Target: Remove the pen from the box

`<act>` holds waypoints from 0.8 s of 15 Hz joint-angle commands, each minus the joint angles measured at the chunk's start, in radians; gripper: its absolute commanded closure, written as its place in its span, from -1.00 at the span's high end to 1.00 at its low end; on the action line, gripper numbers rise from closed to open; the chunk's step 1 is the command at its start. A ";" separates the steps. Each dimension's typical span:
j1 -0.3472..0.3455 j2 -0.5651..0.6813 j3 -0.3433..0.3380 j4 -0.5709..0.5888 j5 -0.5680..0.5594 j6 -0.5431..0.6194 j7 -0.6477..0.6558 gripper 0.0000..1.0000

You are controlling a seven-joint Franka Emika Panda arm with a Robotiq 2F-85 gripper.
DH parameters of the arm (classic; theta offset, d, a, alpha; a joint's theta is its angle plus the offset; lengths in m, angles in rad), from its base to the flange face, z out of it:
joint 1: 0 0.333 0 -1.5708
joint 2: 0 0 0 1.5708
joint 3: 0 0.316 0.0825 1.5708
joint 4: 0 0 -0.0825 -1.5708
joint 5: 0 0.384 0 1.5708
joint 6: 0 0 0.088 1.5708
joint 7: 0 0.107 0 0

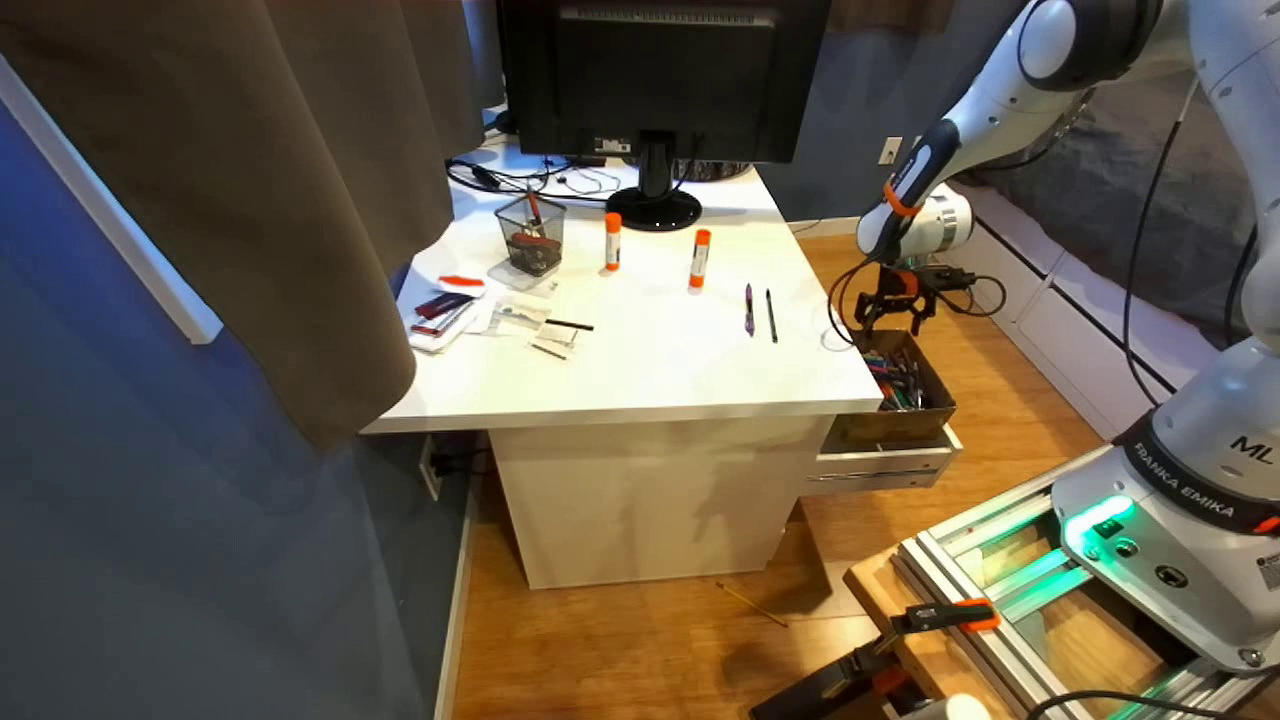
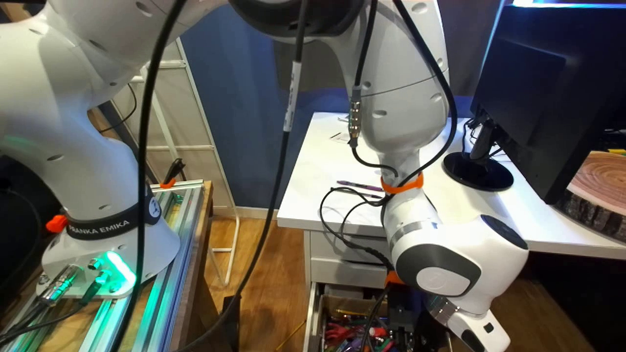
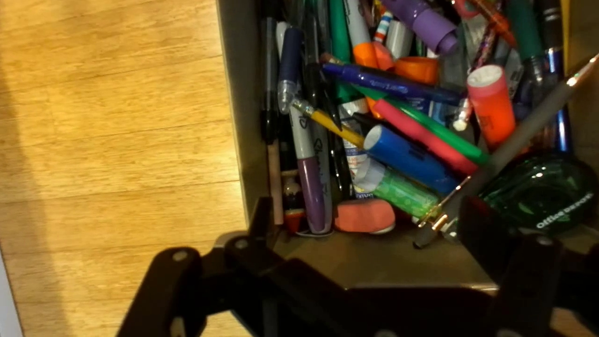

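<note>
One slim, dark grey pen [image 3: 529, 127] lies slantwise in the brown box [image 3: 243, 103], on top of the other things, its copper-coloured end pointing to half past one in the wrist view. The gripper [image 3: 366, 206] has its two fingers standing wide apart, and they hold nothing; from its middle, the pen is at about two o'clock. The lower end of the pen is just beside one fingertip; whether they touch, I cannot tell.

Around the pen I count one green round thing [image 3: 547, 187], lettered "Office Depot", between four and five o'clock; one orange marker [image 3: 491, 110], at eleven; one blue marker [image 3: 412, 161], at nine; one pink eraser [image 3: 365, 216], at eight. The other pens [image 3: 393, 84] in there overlap too much for a sure count.

The box stands in one pulled-out drawer [image 1: 880, 462]. In an exterior view, the edge of the white table [image 1: 650, 360] hides the nine o'clock side of the box. In an exterior view, the gripper's fingers are out of the picture. On the table there are two thin pens [image 1: 749, 310], one purple and one dark; at ten o'clock from them, two orange-and-white tubes [image 1: 699, 260]; from the tubes, one mesh cup [image 1: 552, 225] at nine and one black monitor [image 1: 660, 90] at twelve.
</note>
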 commanded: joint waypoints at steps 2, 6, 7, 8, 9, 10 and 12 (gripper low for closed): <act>-0.002 0.088 -0.004 0.095 0.012 0.037 0.004 0.72; 0.004 0.136 -0.011 0.149 0.010 0.039 0.011 0.23; 0.003 0.147 -0.010 0.162 0.010 0.038 0.010 0.26; 0.002 0.157 -0.010 0.175 0.010 0.036 0.010 0.18; 0.003 0.168 -0.011 0.187 0.010 0.032 0.012 0.18; 0.004 0.176 -0.012 0.197 0.010 0.030 0.011 0.14; 0.004 0.190 -0.012 0.212 0.010 0.030 0.011 0.06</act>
